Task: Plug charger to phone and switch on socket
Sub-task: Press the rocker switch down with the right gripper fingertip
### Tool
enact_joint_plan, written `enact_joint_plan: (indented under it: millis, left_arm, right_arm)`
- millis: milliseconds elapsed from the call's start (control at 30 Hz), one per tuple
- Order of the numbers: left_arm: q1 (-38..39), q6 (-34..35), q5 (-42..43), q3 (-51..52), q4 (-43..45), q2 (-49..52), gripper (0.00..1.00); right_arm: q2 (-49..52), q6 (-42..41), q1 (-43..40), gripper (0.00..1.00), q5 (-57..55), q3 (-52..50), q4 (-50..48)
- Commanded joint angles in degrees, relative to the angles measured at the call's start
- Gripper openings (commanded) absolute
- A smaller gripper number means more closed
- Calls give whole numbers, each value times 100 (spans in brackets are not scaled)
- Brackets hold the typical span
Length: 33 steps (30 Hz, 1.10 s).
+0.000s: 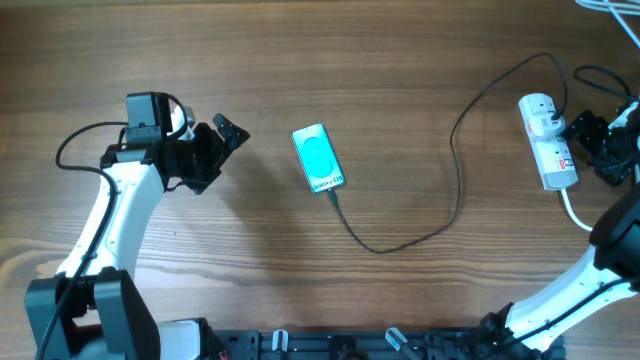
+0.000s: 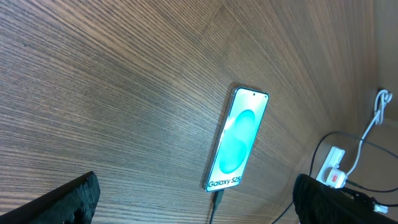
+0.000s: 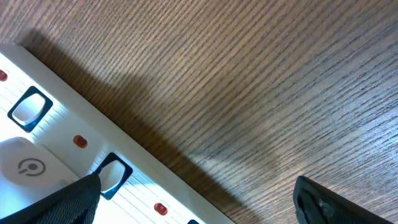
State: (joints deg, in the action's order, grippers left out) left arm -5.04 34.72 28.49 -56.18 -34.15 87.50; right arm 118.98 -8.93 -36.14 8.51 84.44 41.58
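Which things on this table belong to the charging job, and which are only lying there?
Belong to the job:
- phone
- charger
- socket

Only lying about:
- thick white cord trailing from the socket
- thin white wires at the far corner

Left end effector (image 1: 222, 155) and right end effector (image 1: 592, 150) hover, jaws spread (both empty).
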Motion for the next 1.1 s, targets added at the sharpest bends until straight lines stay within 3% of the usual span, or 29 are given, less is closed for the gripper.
enact_joint_plan:
  millis: [0, 767, 1000, 1067]
  left_arm:
    - [-33, -109, -33, -7, 4, 26, 100]
    - [-33, -109, -33, -7, 4, 26, 100]
    - [-33, -109, -33, -7, 4, 26, 100]
    - [-33, -109, -33, -7, 4, 26, 100]
  right_arm:
    - [83, -13, 50, 100, -142, -85, -129]
    - [83, -9, 72, 99, -249, -356, 87]
    - [79, -4, 55, 96, -299, 599, 1091]
    - [79, -13, 55, 97, -887, 597, 1054]
